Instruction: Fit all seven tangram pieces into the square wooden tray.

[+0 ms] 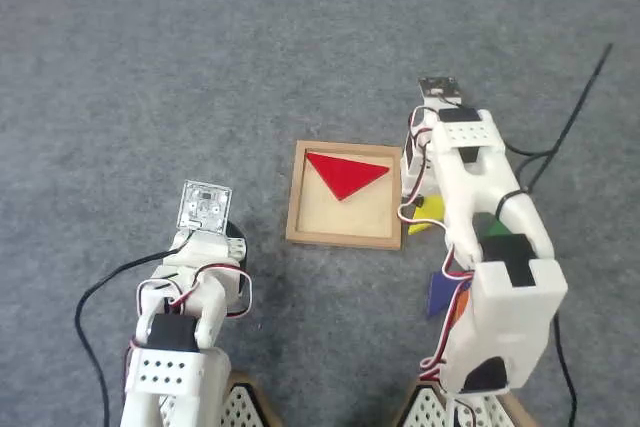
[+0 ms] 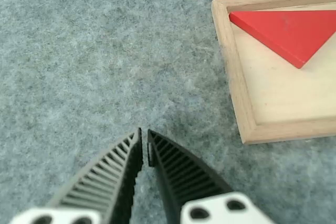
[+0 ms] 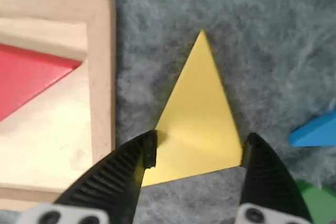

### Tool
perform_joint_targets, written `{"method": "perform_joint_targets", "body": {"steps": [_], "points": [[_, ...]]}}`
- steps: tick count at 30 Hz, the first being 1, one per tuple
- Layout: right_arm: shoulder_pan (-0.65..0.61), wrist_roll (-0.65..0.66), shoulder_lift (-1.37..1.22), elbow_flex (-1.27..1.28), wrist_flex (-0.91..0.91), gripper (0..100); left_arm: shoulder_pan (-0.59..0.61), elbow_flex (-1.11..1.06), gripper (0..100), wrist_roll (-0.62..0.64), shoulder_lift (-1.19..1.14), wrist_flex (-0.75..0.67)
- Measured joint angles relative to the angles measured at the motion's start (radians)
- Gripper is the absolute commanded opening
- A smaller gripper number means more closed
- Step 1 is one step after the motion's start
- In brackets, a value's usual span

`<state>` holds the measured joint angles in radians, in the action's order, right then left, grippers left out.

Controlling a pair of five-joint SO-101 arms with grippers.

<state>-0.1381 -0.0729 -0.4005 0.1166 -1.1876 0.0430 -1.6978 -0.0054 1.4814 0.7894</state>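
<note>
Carpet [image 3: 262,51] shows between yellow triangle [image 3: 197,124] and tray [image 3: 102,77]; right gripper [image 3: 199,148] straddles triangle.

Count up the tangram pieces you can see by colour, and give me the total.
red piece: 1, in the tray
yellow piece: 1
light blue piece: 1
green piece: 1
purple piece: 1
orange piece: 1, partly hidden
Total: 6 pieces in sight

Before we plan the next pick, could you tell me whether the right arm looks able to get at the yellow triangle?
Probably yes: the right gripper is open with one finger on either side of the yellow triangle, which lies uncovered on the mat beside the tray.
</note>
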Motion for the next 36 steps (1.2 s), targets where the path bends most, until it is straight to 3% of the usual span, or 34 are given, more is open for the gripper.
{"method": "perform_joint_targets", "body": {"steps": [12,17,22,31,36], "points": [[0.011,0.0,0.008,-0.006,0.002,17.0,0.0,0.0,2,0.0,0.0,0.0],[0.051,0.0,0.101,0.054,0.003,29.2,0.0,0.0,2,0.0,0.0,0.0],[0.057,-0.003,0.242,0.18,0.003,30.7,0.0,0.0,2,0.0,0.0,0.0],[0.052,-0.18,0.25,0.278,0.137,31.0,0.0,0.0,2,0.0,0.0,0.0],[-0.015,-0.293,0.121,0.152,0.137,30.7,0.0,0.0,2,0.0,0.0,0.0]]}}
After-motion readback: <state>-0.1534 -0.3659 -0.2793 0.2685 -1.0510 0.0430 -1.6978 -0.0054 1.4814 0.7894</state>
